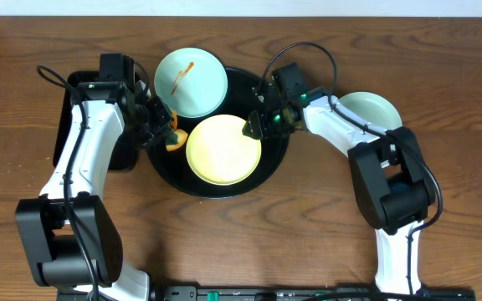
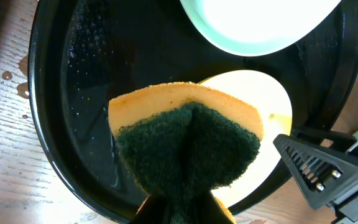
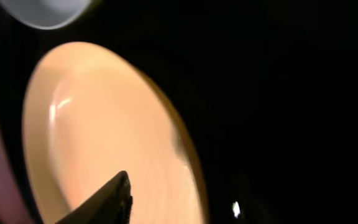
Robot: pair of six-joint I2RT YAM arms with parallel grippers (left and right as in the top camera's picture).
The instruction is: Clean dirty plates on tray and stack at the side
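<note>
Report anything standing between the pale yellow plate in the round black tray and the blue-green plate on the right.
Nothing loose shows between them. The pale yellow plate has only the round black tray's raised rim to clear, and the right arm spans that gap up to the blue-green plate.

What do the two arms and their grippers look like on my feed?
The left arm and right arm match: white shell links, bulky black joints, thin black cables looping near each wrist. The left gripper and right gripper are black; the right's finger is wedge-shaped with a ribbed pad. A small green light glows by the right wrist.
</note>
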